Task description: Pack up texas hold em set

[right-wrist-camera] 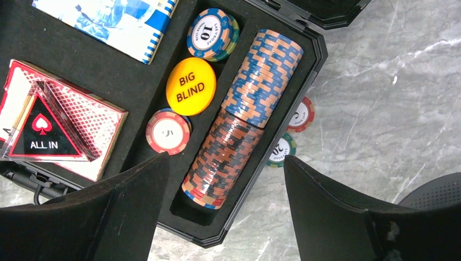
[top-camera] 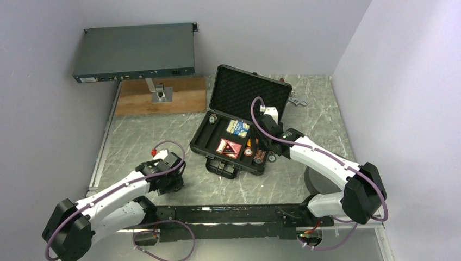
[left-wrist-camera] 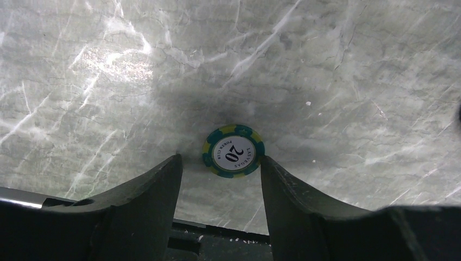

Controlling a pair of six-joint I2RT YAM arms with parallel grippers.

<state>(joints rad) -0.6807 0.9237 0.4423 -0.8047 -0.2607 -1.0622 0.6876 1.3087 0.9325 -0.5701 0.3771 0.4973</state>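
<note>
On desk (left-wrist-camera: 337,65), 12 o'clock of spread left end effector (left-wrist-camera: 220,163), chip (left-wrist-camera: 234,151): judged light, stiff, slippery; pinch its rim.

A robotics lab booth: bare lilac walls (top-camera: 43,119) close around the marbled desk (top-camera: 152,130), 2 cabled arms (top-camera: 117,190) (top-camera: 326,160) bolted along its near edge.
</note>
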